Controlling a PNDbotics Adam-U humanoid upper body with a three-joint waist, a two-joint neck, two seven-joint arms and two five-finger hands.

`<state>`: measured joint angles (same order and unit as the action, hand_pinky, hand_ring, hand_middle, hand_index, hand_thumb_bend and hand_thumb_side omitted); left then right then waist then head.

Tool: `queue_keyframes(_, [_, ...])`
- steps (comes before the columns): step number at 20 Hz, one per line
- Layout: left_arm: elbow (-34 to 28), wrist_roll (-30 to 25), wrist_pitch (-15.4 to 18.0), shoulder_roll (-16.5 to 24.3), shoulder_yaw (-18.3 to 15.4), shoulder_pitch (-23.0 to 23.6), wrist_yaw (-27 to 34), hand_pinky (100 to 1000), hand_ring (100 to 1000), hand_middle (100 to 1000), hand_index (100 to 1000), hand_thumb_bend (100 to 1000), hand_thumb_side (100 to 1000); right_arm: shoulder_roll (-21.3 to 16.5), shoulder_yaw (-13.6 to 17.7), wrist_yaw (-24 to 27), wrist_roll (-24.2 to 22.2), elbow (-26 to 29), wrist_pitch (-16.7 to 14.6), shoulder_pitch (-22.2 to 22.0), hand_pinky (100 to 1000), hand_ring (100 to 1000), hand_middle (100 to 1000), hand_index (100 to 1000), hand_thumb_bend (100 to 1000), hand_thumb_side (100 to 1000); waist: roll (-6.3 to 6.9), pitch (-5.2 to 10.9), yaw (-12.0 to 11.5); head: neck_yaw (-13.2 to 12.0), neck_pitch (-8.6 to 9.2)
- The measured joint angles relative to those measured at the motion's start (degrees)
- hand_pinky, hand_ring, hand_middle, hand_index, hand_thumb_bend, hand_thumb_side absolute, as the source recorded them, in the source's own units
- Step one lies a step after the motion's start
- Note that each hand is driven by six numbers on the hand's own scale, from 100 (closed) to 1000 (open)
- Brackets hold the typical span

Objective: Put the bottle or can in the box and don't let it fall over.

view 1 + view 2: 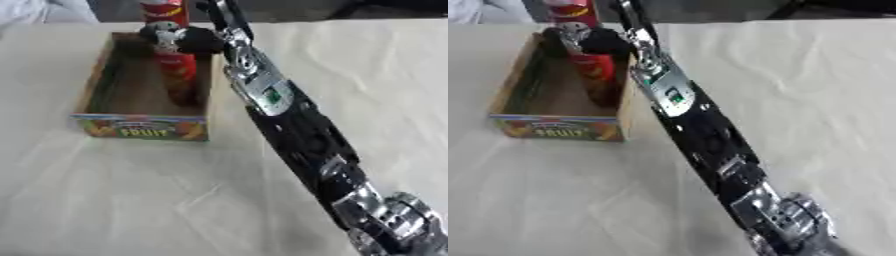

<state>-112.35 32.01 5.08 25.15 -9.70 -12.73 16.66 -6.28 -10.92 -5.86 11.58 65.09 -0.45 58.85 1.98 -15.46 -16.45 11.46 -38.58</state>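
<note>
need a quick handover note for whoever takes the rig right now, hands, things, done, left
Right hand: curled round the red can, holding it upright.
Left hand: not in view.
Can: inside the cardboard box, near its right wall, base at or close to the floor; contact not clear.
Done: can carried into the box.
Left: settle it on the floor, open the hand, withdraw without tipping it.

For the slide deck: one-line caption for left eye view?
Right robot hand holds red can upright inside the fruit box.
</note>
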Motion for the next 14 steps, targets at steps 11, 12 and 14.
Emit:
queue_keyframes(11, [0.0,0.4,0.0,1.0,-0.4,2.4,-0.5,651,719,667,744,638,581,-6.8,-1.3,5.4,-1.8,7.9,3.9,-6.3,812,859,864,903,776,179,0.29,2.85,3.7,-3.6,-1.58])
queue_keyframes(12, [0.0,0.5,0.0,1.1,-0.4,2.7,-0.6,651,719,667,744,638,581,-8.0,-1.5,6.3,-2.2,9.2,4.5,-7.3,806,853,861,901,776,178,0.29,3.09,4.1,-4.1,-1.86])
queue_keyframes(14, [0.0,0.6,0.0,1.1,-0.6,3.1,-0.9,651,719,667,744,639,581,-10.5,-1.8,8.1,-2.9,12.0,5.7,-9.6,795,833,844,899,766,168,0.31,3.38,4.8,-5.0,-2.48])
